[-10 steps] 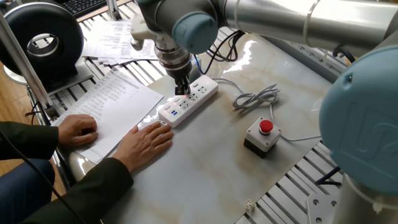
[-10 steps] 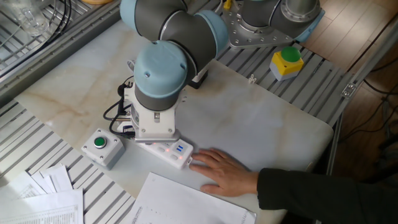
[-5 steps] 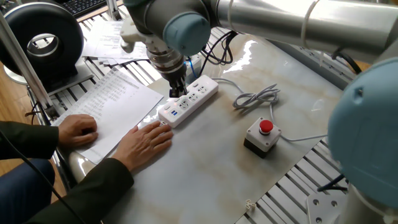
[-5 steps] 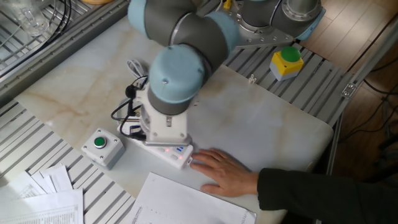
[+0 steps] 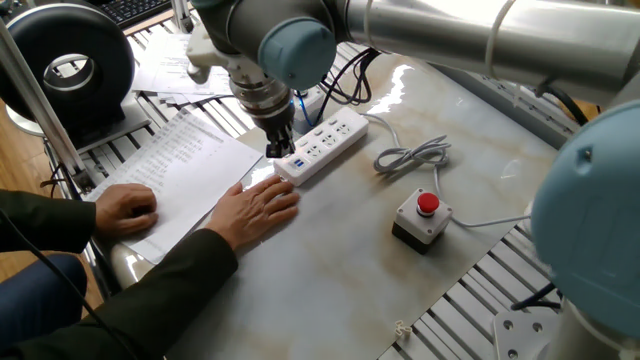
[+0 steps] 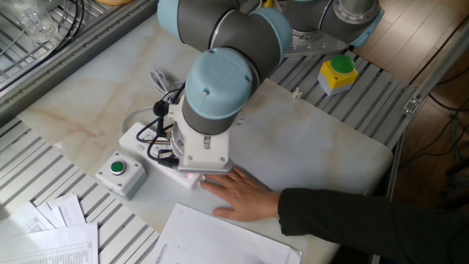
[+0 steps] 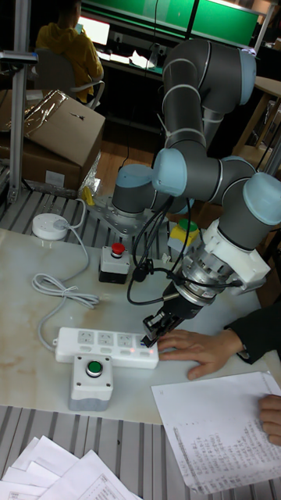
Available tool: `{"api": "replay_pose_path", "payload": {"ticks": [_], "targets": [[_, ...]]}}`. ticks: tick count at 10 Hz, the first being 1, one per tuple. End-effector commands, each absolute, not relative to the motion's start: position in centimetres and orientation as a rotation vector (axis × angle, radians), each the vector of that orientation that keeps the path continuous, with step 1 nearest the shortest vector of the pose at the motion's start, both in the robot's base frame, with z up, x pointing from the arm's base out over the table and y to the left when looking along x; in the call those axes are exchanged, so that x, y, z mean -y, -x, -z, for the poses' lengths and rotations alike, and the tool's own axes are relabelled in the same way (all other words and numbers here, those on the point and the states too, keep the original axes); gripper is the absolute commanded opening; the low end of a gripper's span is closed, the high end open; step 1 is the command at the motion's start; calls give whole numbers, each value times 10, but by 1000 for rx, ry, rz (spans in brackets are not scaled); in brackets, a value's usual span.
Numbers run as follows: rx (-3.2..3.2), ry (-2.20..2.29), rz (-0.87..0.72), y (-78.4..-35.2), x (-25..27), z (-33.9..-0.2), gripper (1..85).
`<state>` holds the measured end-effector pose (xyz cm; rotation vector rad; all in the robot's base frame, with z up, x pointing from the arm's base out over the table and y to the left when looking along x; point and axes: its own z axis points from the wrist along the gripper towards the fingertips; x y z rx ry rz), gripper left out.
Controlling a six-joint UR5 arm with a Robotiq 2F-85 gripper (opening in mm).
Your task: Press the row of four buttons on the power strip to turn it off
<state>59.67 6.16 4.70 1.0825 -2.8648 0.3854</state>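
presently the power strip (image 5: 326, 147) lies on the desk (image 5: 330, 260), its blue-port end toward the paper sheets (image 5: 180, 165) and its white cord (image 5: 412, 156) trailing off the far end. the gripper (image 7: 154, 327) stands directly over the blue-port end of the strip, tip down on or just above its top face. whether the jaws are spread or pressed together cannot be told; in every view the tip reads as one dark mass. the four buttons (image 7: 139, 351) are partly hidden; in the tall fixed view reddish marks show along the strip's near edge, just beside the gripper tip.

a person's hand (image 5: 257, 210) lies flat on the desk, fingertips touching or nearly touching the strip's blue-port end. the red mushroom button (image 5: 427, 206) sits well apart, on the cord side of the strip. the green button box (image 7: 92, 378) stands just beside the strip's long edge.

judgement: the step in hand is pressing the switch nearest the blue-port end. to do it well, descend straight, centred on one rocker, with light force so the strip does not slide; keep the tip clear of the steadying hand.
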Motion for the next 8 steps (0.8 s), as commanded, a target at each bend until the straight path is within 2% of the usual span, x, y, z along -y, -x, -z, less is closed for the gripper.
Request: {"api": "replay_pose_path", "payload": {"ticks": [1,8], "targets": [[2851,-1139,-409,-610,-45,-44,10],[2801,-1233,-448,-612,-14,-42,10]]}}
